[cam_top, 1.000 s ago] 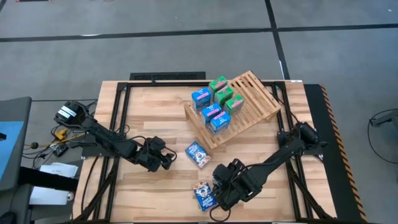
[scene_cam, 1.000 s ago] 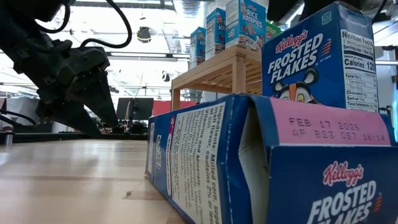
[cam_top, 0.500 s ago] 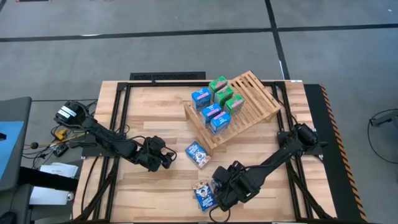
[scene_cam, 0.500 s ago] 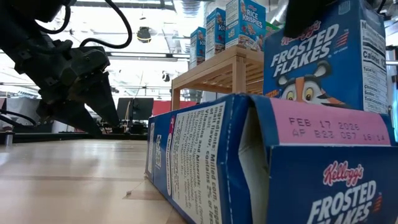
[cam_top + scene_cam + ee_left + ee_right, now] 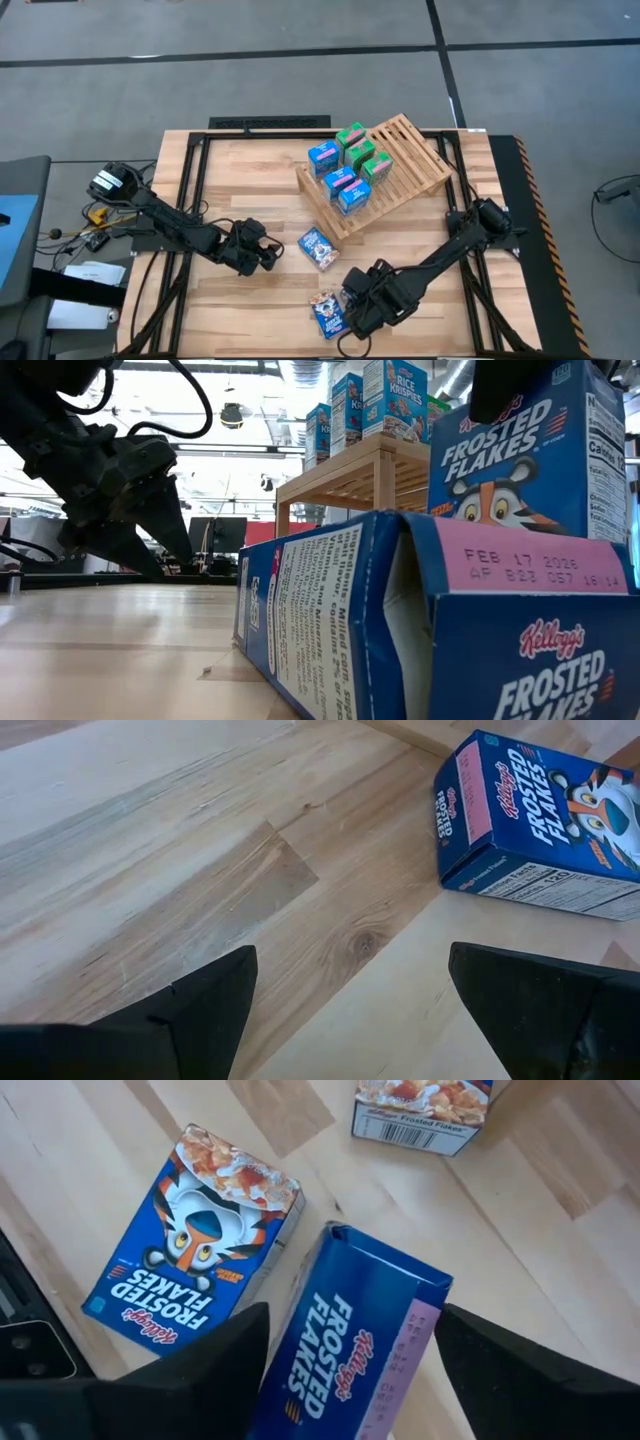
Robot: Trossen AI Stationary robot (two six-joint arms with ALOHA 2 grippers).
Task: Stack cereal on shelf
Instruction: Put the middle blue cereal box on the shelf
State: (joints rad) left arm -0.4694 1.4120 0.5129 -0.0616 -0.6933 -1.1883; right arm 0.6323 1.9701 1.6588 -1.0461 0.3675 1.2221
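Six cereal boxes (image 5: 341, 184) are being shown already standing on the shelf (image 5: 410, 150) in the high view, blue and green together. A loose box (image 5: 319, 248) is lying flat on the tabletop (image 5: 220, 180) just before the rack. The left tool (image 5: 272, 256) is waiting beside it, and the right tool (image 5: 352, 300) is working near the front edge.

In the low view, "Kellogg's Frosted Flakes" is being read off a fallen box (image 5: 430, 630), with "FEB 17 2026" stamped on its pink end. An upright box (image 5: 530, 450) is being reached for from above, and "Rice Krispies" (image 5: 395, 395) is showing up on the shelf.

In the left wrist view, the left tool's fingers (image 5: 190, 1010) are being held wide apart over bare wood, nothing between them.

In the right wrist view, the right tool is closing around the upright box.

Light, hollow cardboard is being handled here. It is likely to dent under squeeze, so the stiffer side edges are probably best taken.
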